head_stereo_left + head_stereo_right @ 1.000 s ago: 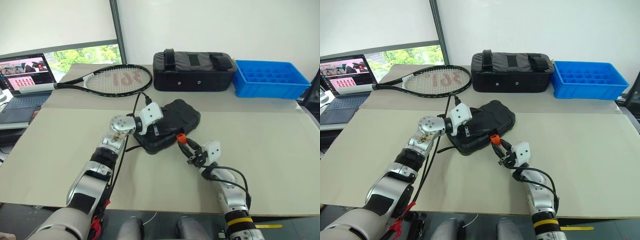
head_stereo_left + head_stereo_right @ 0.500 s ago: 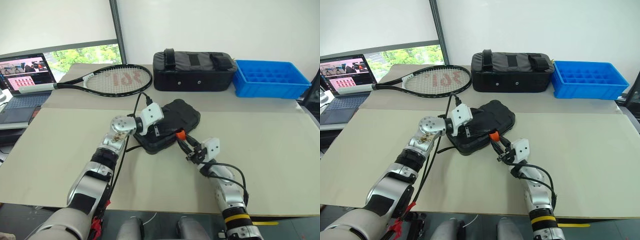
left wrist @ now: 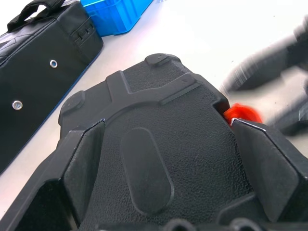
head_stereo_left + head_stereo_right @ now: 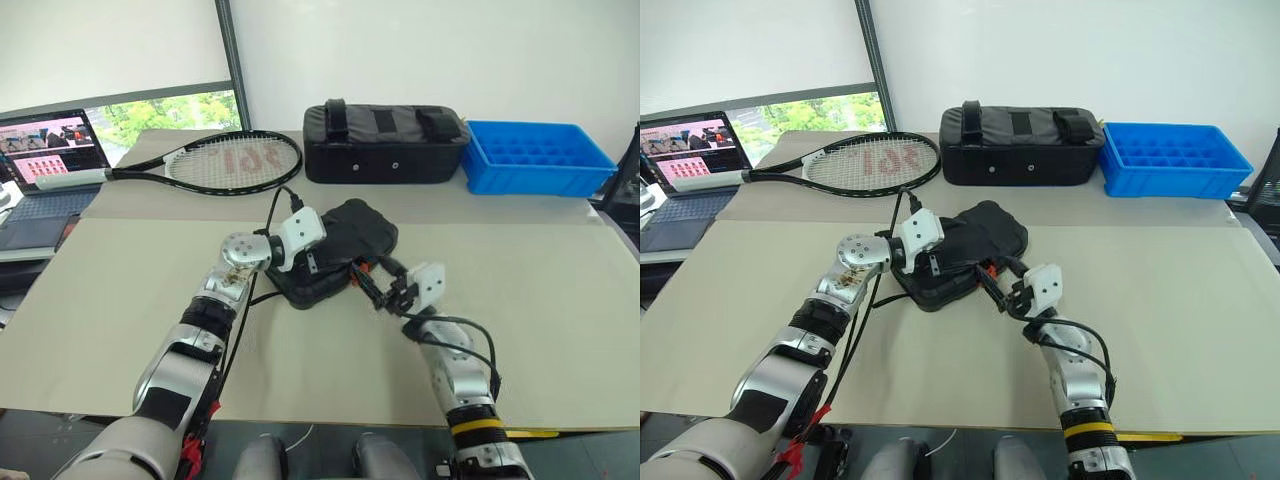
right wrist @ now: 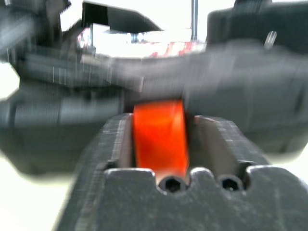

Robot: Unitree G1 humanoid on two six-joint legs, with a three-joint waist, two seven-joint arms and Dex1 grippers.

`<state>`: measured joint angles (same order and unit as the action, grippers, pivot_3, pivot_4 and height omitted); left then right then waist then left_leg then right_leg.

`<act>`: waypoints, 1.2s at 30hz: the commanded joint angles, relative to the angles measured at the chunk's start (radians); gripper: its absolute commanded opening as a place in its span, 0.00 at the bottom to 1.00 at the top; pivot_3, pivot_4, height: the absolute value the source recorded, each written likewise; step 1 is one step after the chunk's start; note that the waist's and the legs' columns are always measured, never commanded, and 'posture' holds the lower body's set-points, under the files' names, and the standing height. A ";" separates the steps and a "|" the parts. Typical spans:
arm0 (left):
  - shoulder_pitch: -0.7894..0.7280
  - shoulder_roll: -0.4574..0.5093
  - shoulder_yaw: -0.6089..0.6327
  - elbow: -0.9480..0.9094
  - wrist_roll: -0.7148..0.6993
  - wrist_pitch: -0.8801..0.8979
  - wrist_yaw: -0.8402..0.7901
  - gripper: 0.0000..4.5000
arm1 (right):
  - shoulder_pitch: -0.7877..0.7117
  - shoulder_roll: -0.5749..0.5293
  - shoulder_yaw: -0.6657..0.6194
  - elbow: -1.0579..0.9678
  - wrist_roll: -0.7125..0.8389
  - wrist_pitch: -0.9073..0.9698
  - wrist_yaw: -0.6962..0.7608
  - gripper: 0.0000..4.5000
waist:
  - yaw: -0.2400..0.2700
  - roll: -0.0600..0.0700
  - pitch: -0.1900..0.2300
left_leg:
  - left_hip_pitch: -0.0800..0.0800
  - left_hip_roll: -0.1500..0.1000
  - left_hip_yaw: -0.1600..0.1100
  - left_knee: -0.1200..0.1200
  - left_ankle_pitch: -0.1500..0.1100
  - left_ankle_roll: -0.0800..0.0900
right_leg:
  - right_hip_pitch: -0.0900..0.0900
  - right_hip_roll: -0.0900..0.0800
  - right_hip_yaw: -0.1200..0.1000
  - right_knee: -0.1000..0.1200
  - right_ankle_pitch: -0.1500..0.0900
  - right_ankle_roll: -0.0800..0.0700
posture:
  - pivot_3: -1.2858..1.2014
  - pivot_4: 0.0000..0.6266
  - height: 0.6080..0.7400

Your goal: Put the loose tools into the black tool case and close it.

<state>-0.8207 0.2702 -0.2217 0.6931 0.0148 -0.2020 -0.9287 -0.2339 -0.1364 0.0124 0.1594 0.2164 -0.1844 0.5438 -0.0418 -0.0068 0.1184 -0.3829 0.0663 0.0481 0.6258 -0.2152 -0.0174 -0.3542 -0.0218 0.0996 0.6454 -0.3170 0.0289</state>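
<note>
The black tool case (image 4: pixel 345 240) lies closed in the middle of the table. My left gripper (image 3: pixel 171 159) rests on its lid, open, one finger (image 3: pixel 84 161) at each side of the lid. My right gripper (image 4: pixel 368 277) is at the case's near right edge, pointing slightly upward. The orange latch (image 5: pixel 160 139) sits between its fingers with a narrow gap on each side, so this gripper is open. The latch (image 3: pixel 243 114) also peeks past the lid's corner. The loose tools are out of view.
A tennis racket (image 4: pixel 230 160) lies at the back left. Behind the case stand a black fabric bag (image 4: pixel 385 143) and a blue plastic tray (image 4: pixel 540 158). An open laptop (image 4: pixel 45 150) sits off the table's left edge.
My right gripper has risen with the orange latch up against the case's edge, and its fingers have spread apart. The left gripper has stayed on the lid.
</note>
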 commanded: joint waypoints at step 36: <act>0.066 0.011 -0.054 0.050 0.057 0.025 -0.012 1.00 | -0.010 -0.094 0.073 -0.045 -0.066 0.145 0.007 0.28 | -0.004 -0.002 -0.004 | 0.000 0.000 0.000 0.000 0.000 0.000 | 0.000 0.000 0.000 -0.002 0.000 0.000 | 0.52 0.24 0.76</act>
<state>-0.8100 0.2732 -0.2196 0.6940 0.0148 -0.2075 -0.9165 -0.2127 -0.2432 0.0868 0.1146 0.1570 -0.0173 0.5641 -0.0459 -0.0087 0.1146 -0.3828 0.0662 0.0482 0.6257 -0.2153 -0.0174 -0.3537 -0.0217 0.1000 0.6437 -0.3173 0.0293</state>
